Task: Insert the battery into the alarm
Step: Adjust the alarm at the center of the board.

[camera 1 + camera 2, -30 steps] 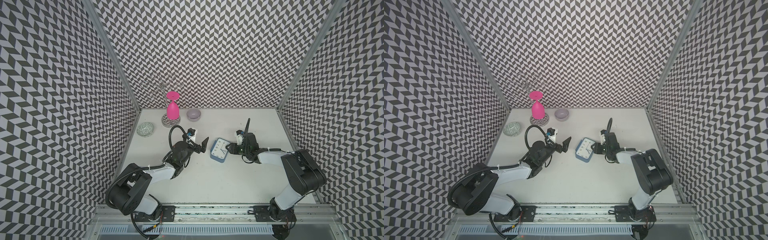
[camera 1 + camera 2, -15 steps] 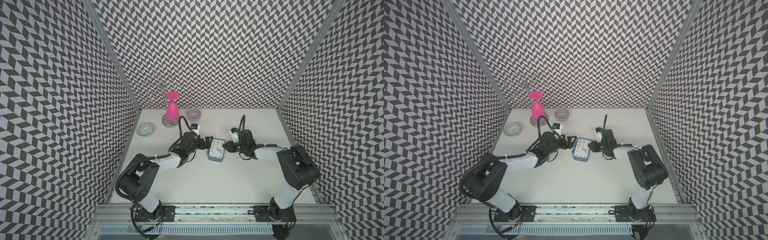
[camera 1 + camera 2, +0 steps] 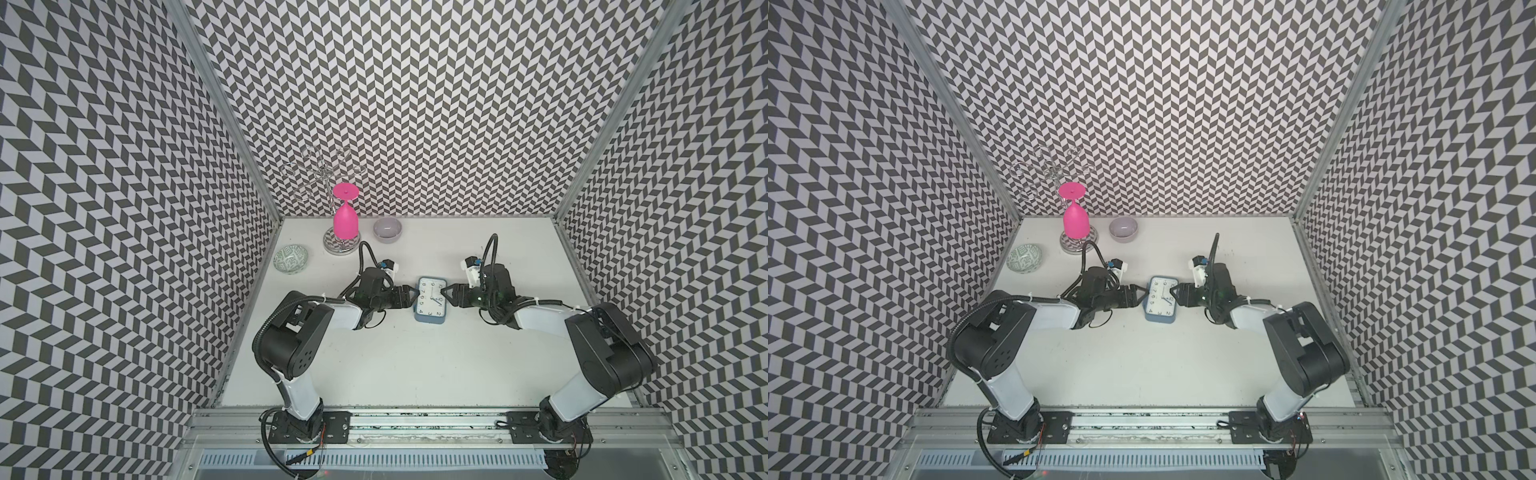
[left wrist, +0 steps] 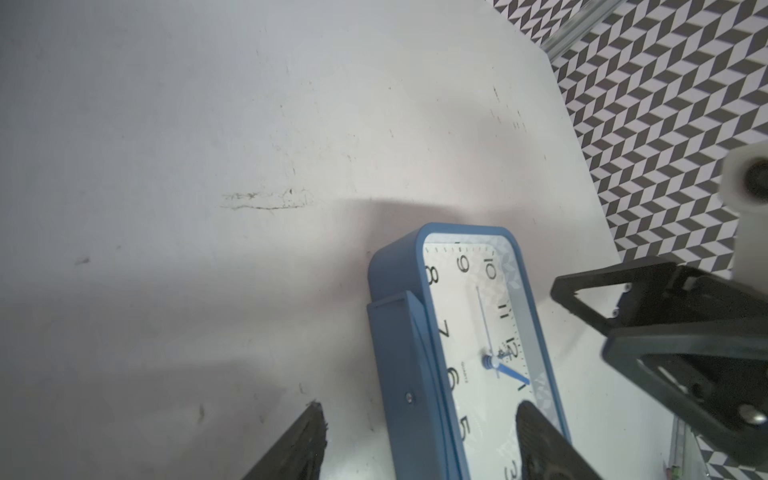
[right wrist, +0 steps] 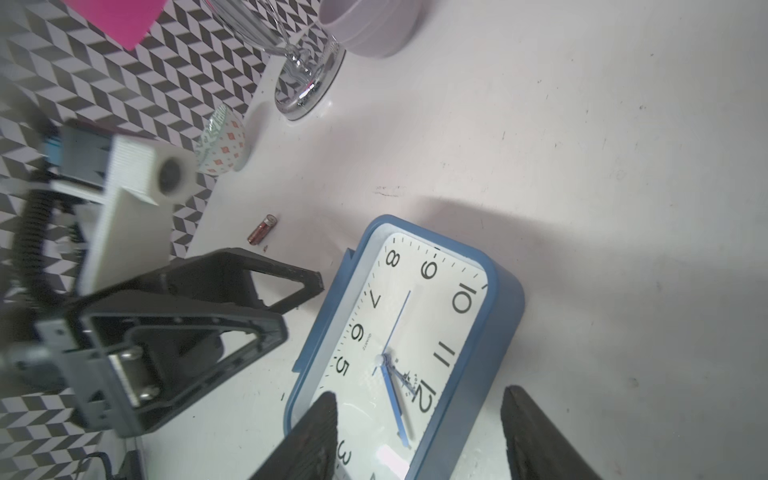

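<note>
A: Start close in. What are the arms doing?

B: Both reach low over the table [image 3: 415, 374] and meet at the alarm [image 3: 430, 305], which lies dial up between them. The left pincer [image 3: 409, 292] is at the edge by the six, and the right pincer [image 3: 444, 292] is at the edge by the twelve.

A: Is either one holding it?

B: Not that I can see. In each wrist view the jaws stand fairly wide and straddle the casing. One jaw is over the dial and the other is out beside the blue rim, with a gap showing. Neither carries anything.

A: Why crowd it from both ends?

B: My guess is that the slot is in the back, and the back is against the table. Pincers at opposite edges could tip the alarm up or turn it over without it skating away.

A: And the battery [image 5: 262, 228]?

B: It lies loose on the table beyond the left pincer, toward the side wall and apart from the alarm. Only the right wrist view shows it. In the top views I cannot find it, and the left arm probably hides it.

A: What's farther back?

B: A patterned bowl [image 3: 291, 259] sits by the left wall. Behind it is a stand [image 3: 332, 247] with a pink glass [image 3: 345, 220] hung upside down, and a grey bowl [image 3: 387, 228] is beside that at the back wall. They're all well apart from the alarm, so they seem parked out of the way.
</note>
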### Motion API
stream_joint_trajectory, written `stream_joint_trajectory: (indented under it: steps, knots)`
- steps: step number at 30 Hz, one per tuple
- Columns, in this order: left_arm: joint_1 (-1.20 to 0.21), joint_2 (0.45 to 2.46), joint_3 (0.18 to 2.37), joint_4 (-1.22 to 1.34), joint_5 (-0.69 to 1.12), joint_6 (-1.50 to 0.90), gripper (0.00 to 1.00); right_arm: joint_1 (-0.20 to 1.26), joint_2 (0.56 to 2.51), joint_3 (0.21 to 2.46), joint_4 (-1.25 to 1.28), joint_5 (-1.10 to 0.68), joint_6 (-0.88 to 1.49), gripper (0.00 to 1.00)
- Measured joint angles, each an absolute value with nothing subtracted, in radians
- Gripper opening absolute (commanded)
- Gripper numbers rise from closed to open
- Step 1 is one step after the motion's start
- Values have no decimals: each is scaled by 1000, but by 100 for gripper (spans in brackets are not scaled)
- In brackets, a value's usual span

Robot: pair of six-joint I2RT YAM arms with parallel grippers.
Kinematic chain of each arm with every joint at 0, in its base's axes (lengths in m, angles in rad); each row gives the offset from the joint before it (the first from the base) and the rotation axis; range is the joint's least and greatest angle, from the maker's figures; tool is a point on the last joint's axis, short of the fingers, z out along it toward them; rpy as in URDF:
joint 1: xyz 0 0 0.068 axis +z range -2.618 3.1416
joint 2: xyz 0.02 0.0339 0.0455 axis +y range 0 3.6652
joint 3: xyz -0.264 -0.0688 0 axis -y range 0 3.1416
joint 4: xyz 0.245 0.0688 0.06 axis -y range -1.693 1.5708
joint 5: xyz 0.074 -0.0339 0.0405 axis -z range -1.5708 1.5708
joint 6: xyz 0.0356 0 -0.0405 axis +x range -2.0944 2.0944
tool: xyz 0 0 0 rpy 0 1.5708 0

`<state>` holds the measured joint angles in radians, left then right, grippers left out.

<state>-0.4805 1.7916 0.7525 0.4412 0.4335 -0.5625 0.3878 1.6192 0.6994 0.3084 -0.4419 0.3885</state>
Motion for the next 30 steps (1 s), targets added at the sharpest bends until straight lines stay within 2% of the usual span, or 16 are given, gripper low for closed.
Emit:
stream_joint_trajectory:
  steps: [6, 8, 10, 16, 19, 30]
  knots:
    - [-469, 1846, 786, 422, 471, -548, 68, 388, 1617, 672, 346, -473, 428, 63]
    - [-468, 1862, 807, 417, 478, -543, 64, 388, 1617, 663, 347, -481, 436, 63]
    - [-466, 1872, 815, 414, 480, -543, 56, 388, 1617, 651, 352, -488, 442, 63]
    - [-462, 1875, 816, 413, 484, -540, 52, 388, 1617, 630, 353, -493, 470, 63]
    - [-462, 1875, 816, 414, 485, -541, 44, 388, 1617, 626, 354, -495, 493, 63]
    - [-405, 1874, 766, 511, 538, -572, 28, 388, 1642, 622, 434, -544, 606, 63]
